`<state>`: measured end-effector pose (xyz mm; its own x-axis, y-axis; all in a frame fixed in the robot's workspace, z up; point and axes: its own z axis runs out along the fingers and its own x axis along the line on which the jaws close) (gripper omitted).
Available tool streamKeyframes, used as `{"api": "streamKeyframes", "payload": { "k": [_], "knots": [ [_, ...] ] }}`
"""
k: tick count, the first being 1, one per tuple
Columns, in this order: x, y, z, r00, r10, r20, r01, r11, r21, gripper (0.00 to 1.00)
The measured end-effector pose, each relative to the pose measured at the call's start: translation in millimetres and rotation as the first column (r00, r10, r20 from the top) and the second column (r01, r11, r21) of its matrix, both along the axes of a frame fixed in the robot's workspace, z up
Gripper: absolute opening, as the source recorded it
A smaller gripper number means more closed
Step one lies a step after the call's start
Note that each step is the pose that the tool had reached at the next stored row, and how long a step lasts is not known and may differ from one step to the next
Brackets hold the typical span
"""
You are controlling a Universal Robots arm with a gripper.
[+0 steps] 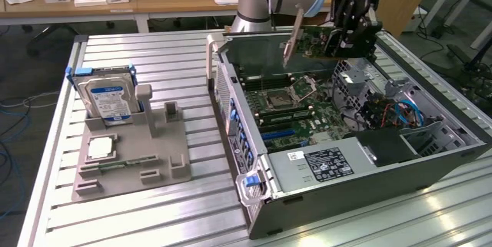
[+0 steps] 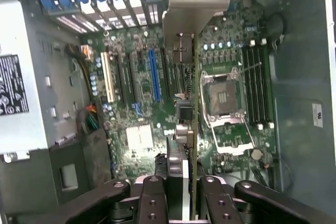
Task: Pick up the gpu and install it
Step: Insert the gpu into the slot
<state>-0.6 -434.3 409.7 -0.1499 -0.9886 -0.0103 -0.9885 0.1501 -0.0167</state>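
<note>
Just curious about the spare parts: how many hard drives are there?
1. The hard drive stands upright in the grey stand, to the exterior view's left of the case. Others may be hidden inside the case.

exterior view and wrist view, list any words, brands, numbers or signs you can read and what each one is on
No text here can be read.
blue-white label on the hard drive: print too small to read.
black label on the power supply: print too small to read.
white sticker on the case wall: blurred.
gpu: no legible marking.
</note>
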Motion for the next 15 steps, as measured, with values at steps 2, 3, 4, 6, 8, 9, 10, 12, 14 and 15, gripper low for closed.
{"api": "streamKeyframes", "payload": {
  "k": [2,3,4,6,8,9,10,12,14,15],
  "knots": [
    [0.0,0.0,-0.7,0.9999,0.01,0.0027,-0.01,0.9999,0.0109,0.28],
    [0.0,0.0,-1.1,0.9999,0.015,0.0027,-0.015,0.9997,0.0184,0.28],
    [0.0,0.0,-1.5,0.9998,0.02,0.0028,-0.02,0.9994,0.0265,0.28],
    [-0.1,0.0,-2.5,0.9995,0.031,0.0032,-0.031,0.9987,0.0396,0.28],
    [-0.1,0.0,-3.6,0.9988,0.049,0.0043,-0.049,0.9978,0.0443,0.28],
    [0.0,0.0,-3.8,0.9979,0.064,0.0055,-0.064,0.997,0.0441,0.28],
    [0.0,0.0,-4.1,0.9968,0.08,0.0066,-0.08,0.9958,0.0439,0.28],
    [0.0,0.0,-5.0,0.9932,0.116,0.0082,-0.116,0.9923,0.0439,0.28],
    [0.0,0.0,-5.7,0.9884,0.152,0.0081,-0.152,0.9874,0.0437,0.28],
    [0.0,0.0,-6.1,0.9855,0.169,0.0082,-0.169,0.9846,0.0438,0.28]
  ]
}}
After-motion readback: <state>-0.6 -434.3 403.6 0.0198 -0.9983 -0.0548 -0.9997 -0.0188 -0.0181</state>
